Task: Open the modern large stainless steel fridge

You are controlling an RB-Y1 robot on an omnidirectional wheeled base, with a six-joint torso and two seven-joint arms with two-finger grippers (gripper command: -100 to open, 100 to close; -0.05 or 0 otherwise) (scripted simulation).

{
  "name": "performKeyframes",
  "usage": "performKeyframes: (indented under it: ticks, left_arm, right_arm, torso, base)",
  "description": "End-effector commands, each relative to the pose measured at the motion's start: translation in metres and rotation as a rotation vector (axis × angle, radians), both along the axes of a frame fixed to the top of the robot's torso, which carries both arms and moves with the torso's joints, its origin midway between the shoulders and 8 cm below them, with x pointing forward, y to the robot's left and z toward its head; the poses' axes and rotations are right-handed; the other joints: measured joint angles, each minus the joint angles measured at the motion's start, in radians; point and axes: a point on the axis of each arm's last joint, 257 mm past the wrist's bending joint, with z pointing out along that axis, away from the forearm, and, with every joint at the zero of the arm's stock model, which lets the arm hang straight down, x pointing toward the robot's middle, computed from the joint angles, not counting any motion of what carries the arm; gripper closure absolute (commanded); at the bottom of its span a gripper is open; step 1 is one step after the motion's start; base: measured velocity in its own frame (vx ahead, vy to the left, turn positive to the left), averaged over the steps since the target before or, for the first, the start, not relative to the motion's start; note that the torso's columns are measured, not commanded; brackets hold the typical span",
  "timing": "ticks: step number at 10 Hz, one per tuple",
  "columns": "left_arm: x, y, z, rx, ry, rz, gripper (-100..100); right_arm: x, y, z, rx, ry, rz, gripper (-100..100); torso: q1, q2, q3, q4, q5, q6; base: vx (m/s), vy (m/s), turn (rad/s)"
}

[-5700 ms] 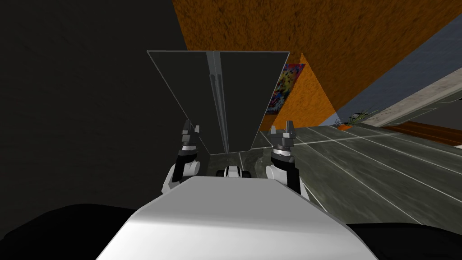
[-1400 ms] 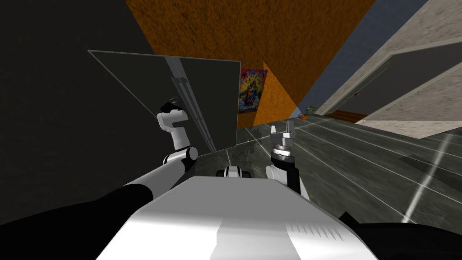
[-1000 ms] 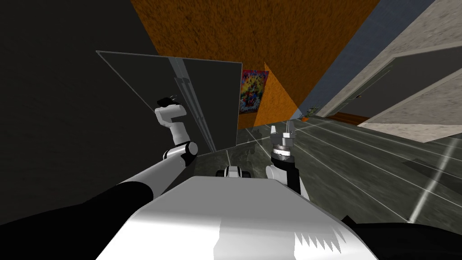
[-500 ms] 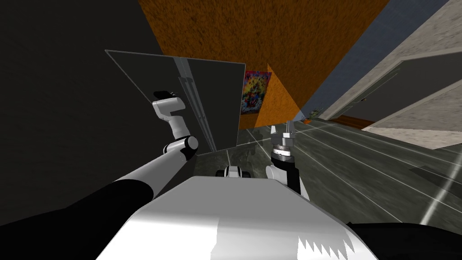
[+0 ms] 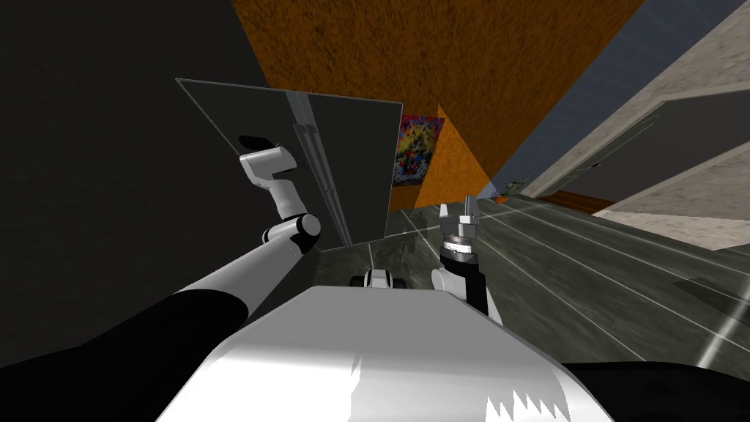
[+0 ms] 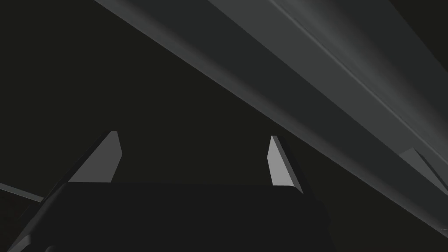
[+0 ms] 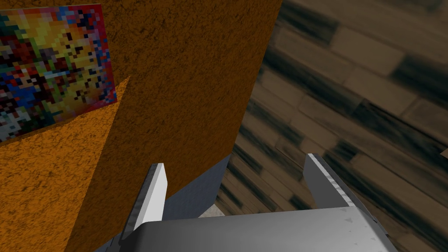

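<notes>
1. An orange wall (image 5: 439,66) is seen at the far side, behind the fridge.
2. The dark grey fridge (image 5: 351,168) is found ahead and slightly left, on the tiled floor (image 5: 586,278), with both doors seemingly flush.
3. A colourful poster (image 5: 414,150) is hung just right of the fridge.
4. Long handles (image 5: 320,183) are set along the seam between the doors.
5. The left pincer (image 5: 253,139) is held before the left door, left of the handles, its fingers (image 6: 280,162) spread with nothing between them.
6. The right pincer (image 5: 460,211) is held low and near, to the right of the fridge, likewise spread.
</notes>
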Motion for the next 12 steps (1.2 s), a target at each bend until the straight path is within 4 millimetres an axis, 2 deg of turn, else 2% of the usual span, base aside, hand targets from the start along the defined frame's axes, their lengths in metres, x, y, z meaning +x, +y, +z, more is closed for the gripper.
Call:
performKeyframes:
  ticks: [1, 4, 8, 10, 12]
  left_arm:
    - [0.008, -0.02, 0.025, -0.035, -0.035, -0.036, -100]
    - [0.008, -0.021, 0.026, -0.035, -0.037, -0.037, -100]
    - [0.013, -0.033, 0.045, -0.103, -0.042, -0.072, -100]
    - [0.013, -0.034, 0.046, -0.103, -0.044, -0.073, -100]
    - [0.015, -0.039, 0.055, -0.133, -0.047, -0.089, -100]
  right_arm:
    - [0.0, 0.0, 0.0, 0.0, 0.0, 0.0, 0]
    - [0.0, 0.0, 0.0, 0.0, 0.0, 0.0, 0]
    - [0.0, 0.0, 0.0, 0.0, 0.0, 0.0, 0]
    - [0.0, 0.0, 0.0, 0.0, 0.0, 0.0, 0]
    - [0.0, 0.0, 0.0, 0.0, 0.0, 0.0, 0]
  torso:
    - [-0.002, -0.001, -0.001, 0.0, -0.001, 0.001]
    - [-0.003, 0.0, 0.0, 0.001, -0.002, 0.002]
    - [-0.008, -0.001, -0.001, 0.002, -0.005, 0.005]
    - [-0.01, 0.0, -0.001, 0.003, -0.006, 0.006]
    - [-0.012, -0.002, -0.002, 0.002, -0.008, 0.008]
  base:
    - [0.008, -0.013, 0.035]
    - [-0.001, 0.003, -0.002]
    - [0.007, -0.007, 0.03]
    - [0.017, 0.006, 0.004]
    - [0.007, -0.005, 0.025]
